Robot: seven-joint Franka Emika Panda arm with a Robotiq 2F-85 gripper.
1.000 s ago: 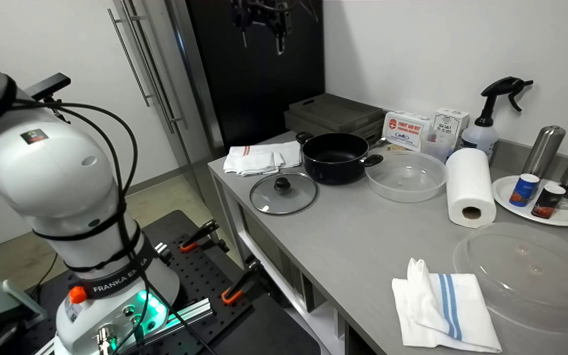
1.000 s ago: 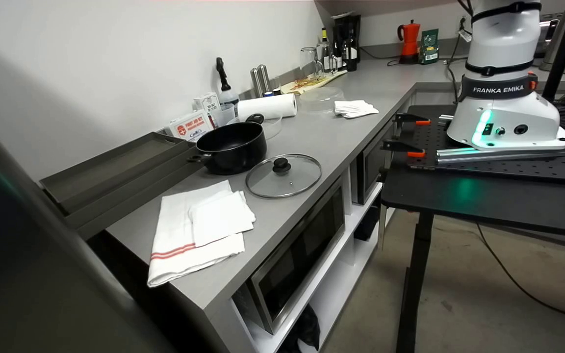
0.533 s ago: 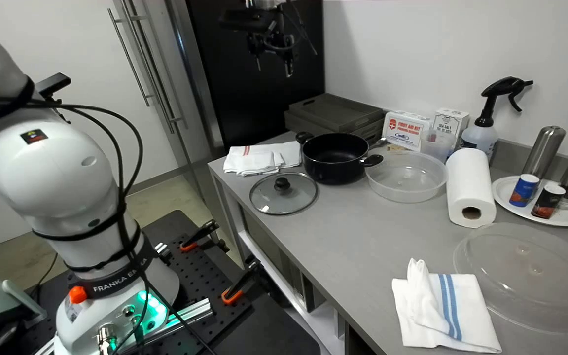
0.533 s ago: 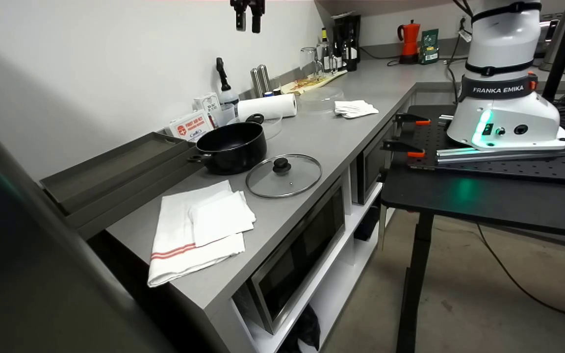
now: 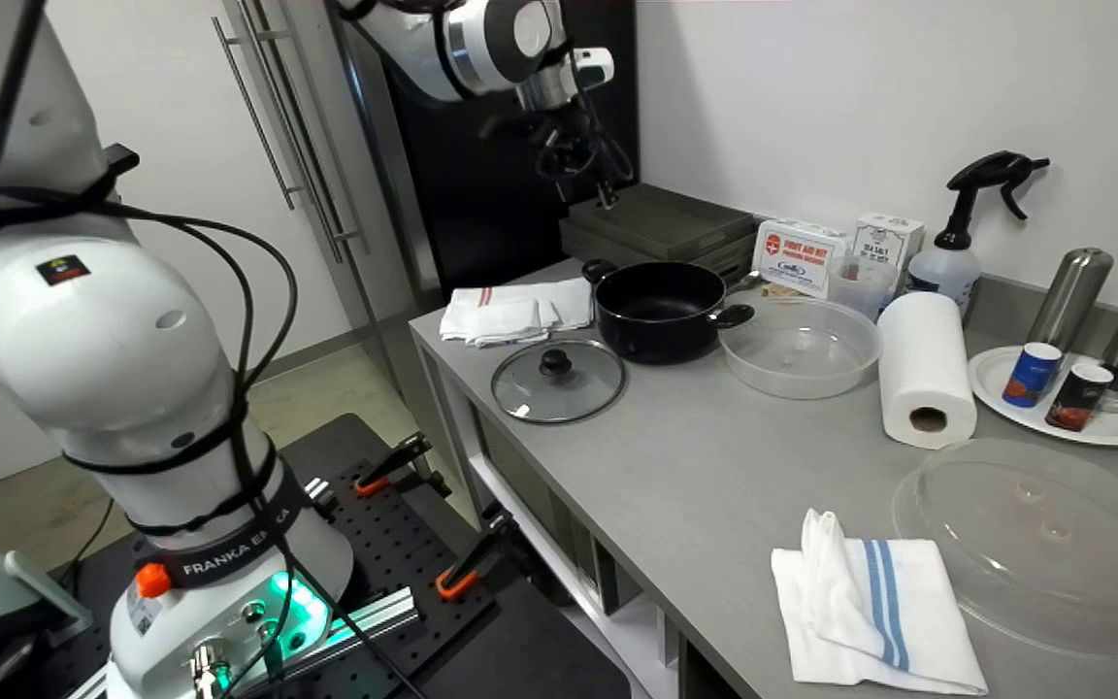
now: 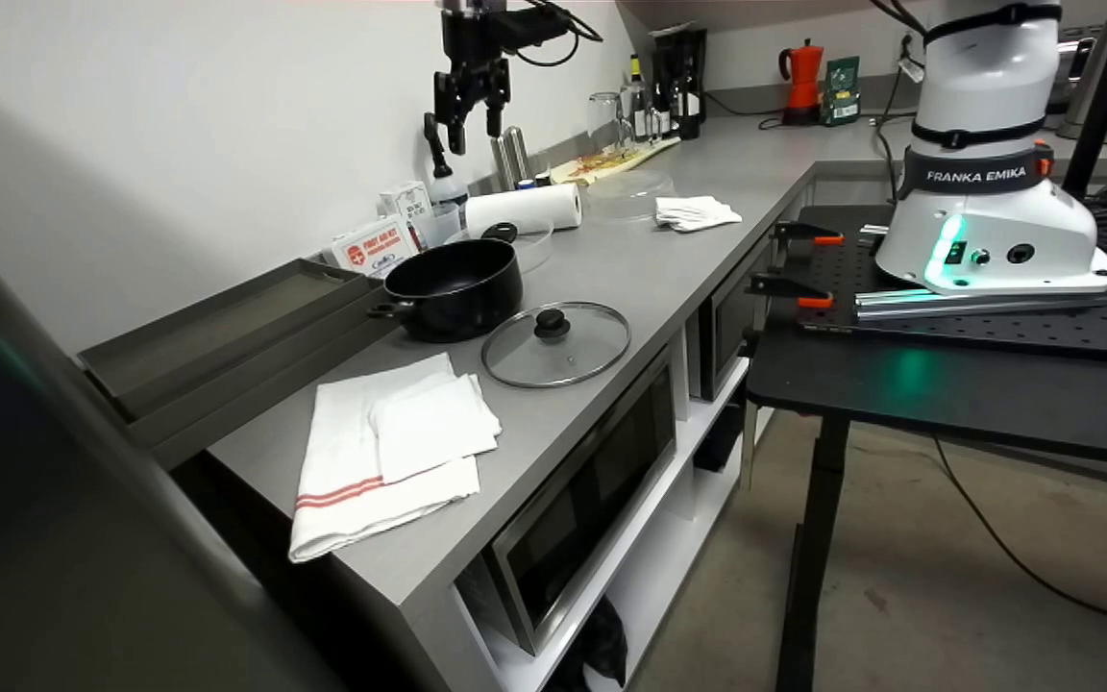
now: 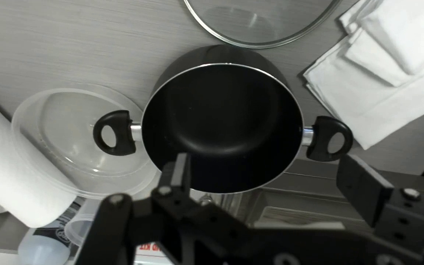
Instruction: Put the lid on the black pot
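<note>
The clear glass lid (image 5: 574, 388) with its dark centre knob lies flat on the grey counter, beside the black pot (image 5: 661, 325). The lid (image 6: 578, 356) and the pot (image 6: 457, 293) also show in an exterior view. In the wrist view the pot (image 7: 223, 117) is in the middle, uncovered and empty, with a handle on each side. The lid (image 7: 252, 24) is cut off at the top edge there, its knob out of view. My gripper (image 7: 269, 165) is open with nothing between the fingers, high above the counter; it shows in both exterior views (image 5: 585, 196) (image 6: 477, 136).
A white cloth (image 5: 515, 309) lies close to the lid and pot. A clear round dish (image 5: 800, 354) touches or nearly touches the pot's side. Dark stacked trays (image 5: 661, 218), a first aid box (image 5: 797, 254) and a paper towel roll (image 5: 926, 369) stand around behind. The counter's front edge is near the lid.
The arm has come down into view in both exterior views, and my gripper has dropped from above the scene toward the counter. The lid and pot have not moved.
</note>
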